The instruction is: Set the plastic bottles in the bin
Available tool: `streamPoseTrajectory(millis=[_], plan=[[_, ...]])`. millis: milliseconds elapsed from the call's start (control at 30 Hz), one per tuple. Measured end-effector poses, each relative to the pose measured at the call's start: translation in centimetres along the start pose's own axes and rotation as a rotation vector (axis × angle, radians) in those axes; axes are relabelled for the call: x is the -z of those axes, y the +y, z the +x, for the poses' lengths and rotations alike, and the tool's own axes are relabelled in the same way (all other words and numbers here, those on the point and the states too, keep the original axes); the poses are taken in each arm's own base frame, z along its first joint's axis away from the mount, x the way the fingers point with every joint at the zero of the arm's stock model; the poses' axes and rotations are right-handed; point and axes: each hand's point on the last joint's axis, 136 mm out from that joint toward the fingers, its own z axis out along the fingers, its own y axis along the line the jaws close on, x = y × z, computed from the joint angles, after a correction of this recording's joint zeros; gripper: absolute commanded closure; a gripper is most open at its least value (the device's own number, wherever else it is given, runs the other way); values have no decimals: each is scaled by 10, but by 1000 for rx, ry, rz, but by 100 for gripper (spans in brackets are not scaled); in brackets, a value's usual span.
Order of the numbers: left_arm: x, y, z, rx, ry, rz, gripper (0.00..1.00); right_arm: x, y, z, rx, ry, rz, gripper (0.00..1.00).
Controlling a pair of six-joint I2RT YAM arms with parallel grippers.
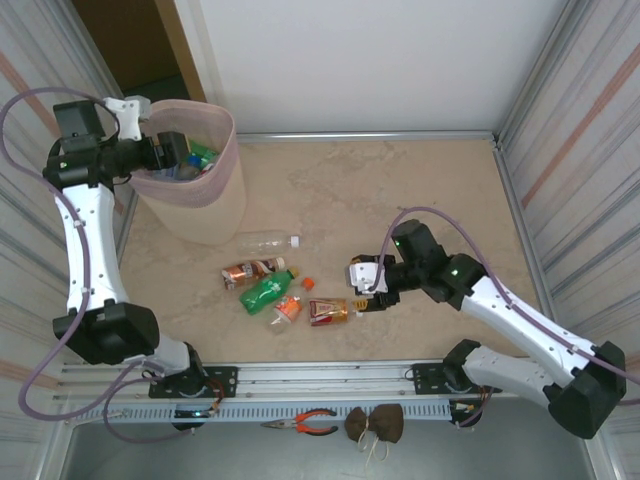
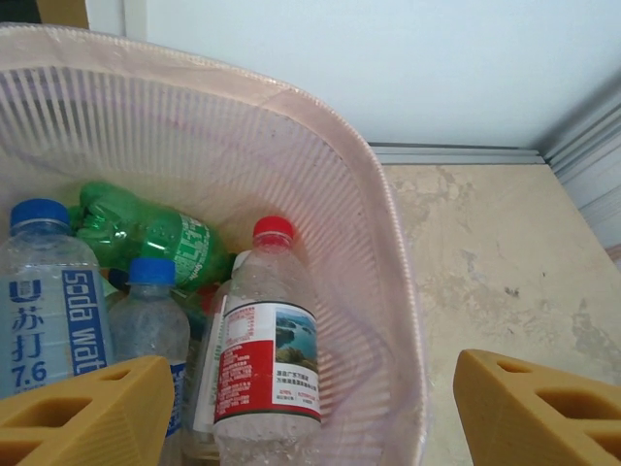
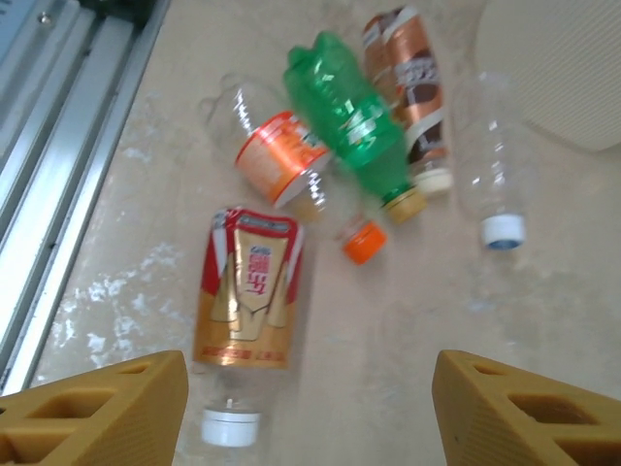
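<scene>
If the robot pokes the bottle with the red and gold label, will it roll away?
Probably: the red and gold bottle lies on its round side on the smooth table. It looks empty, so likely light. Thin plastic may dent when squeezed.

Looks bright and even, soft light from overhead. Just a faint shadow hugging the foot of the bin [image 1: 195, 225]. Goes blurry in the right wrist view on the bottles [image 3: 354, 121] beside it.
</scene>
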Motion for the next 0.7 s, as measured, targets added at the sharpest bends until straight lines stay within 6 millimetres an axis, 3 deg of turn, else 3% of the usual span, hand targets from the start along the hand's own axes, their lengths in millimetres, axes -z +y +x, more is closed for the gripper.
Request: streamPoseTrajectory(millis=[233,700], plan=[[2,-3,5,7,-9,8,23,-36,33,39,-54,62,-69,35],[0,-3,7,18,-15,18,23,-73,39,92,-99,270,-91,38]])
